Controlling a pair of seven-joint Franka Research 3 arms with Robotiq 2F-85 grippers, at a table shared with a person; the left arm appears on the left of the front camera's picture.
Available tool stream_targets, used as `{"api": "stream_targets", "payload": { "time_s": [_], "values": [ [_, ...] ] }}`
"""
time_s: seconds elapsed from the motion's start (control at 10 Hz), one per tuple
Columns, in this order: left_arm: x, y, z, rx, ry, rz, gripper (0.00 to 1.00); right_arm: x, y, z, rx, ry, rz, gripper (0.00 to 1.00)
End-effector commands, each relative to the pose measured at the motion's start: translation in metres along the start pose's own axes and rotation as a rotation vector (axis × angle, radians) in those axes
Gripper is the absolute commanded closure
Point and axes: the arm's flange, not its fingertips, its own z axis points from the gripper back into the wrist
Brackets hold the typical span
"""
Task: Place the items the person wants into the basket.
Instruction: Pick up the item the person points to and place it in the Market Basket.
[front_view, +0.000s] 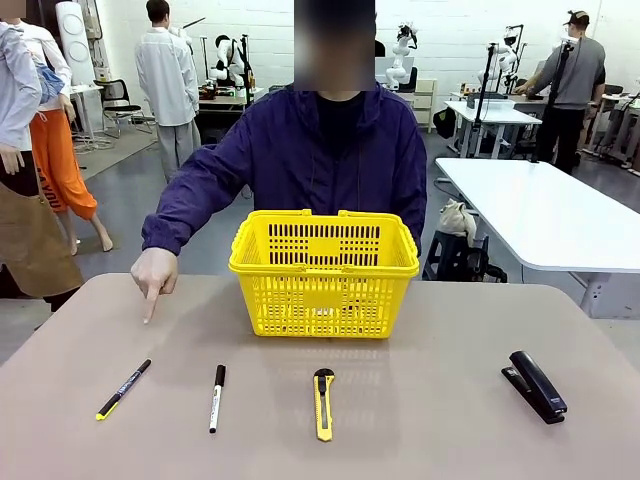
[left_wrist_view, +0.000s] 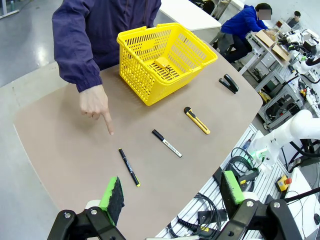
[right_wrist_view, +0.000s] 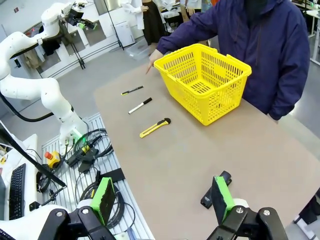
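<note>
The person (front_view: 320, 150) in a dark navy jacket sits at the far side and points a finger (front_view: 150, 305) down at the table, just beyond the thin black pen (front_view: 123, 389) with its yellow-green end. The yellow basket (front_view: 324, 270) stands mid-table in front of the person. At the right lies the black stapler (front_view: 535, 386). My left gripper (left_wrist_view: 172, 195) hangs open high above the near edge, the pen (left_wrist_view: 129, 167) just beyond its fingers. My right gripper (right_wrist_view: 162, 197) is open too, with the stapler (right_wrist_view: 214, 190) partly behind its right finger.
A white marker (front_view: 216, 397) with a black cap and a yellow-and-black utility knife (front_view: 324, 402) lie between pen and stapler. The basket is empty. White tables and people stand behind the person.
</note>
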Motion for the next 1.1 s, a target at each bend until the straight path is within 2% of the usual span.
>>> {"api": "stream_targets", "payload": {
  "time_s": [0.0, 0.5, 0.6, 0.7, 0.8, 1.0],
  "values": [
    [-0.001, 0.0, 0.0, -0.012, -0.015, -0.011, 0.0, 0.002, -0.001, 0.002, 0.01, -0.018, 0.016, 0.0],
    [0.0, 0.0, 0.0, 0.0, 0.0, 0.0, 0.0, 0.002, -0.001, 0.002, 0.01, -0.018, 0.016, 0.0],
    [0.002, 0.001, -0.033, 0.059, 0.216, 0.026, 0.0, 0.002, -0.001, 0.002, 0.01, -0.018, 0.016, 0.0],
    [0.011, 0.0, -0.066, 0.113, 0.35, -0.007, 0.0, 0.002, -0.001, 0.002, 0.01, -0.018, 0.016, 0.0],
    [0.013, -0.004, -0.094, 0.157, 0.424, -0.035, 0.0, 0.002, -0.001, 0.002, 0.01, -0.018, 0.016, 0.0],
    [-0.008, -0.017, -0.148, 0.352, 0.481, -0.043, 0.0, 0.002, -0.001, 0.002, 0.01, -0.018, 0.016, 0.0]
  ]
}}
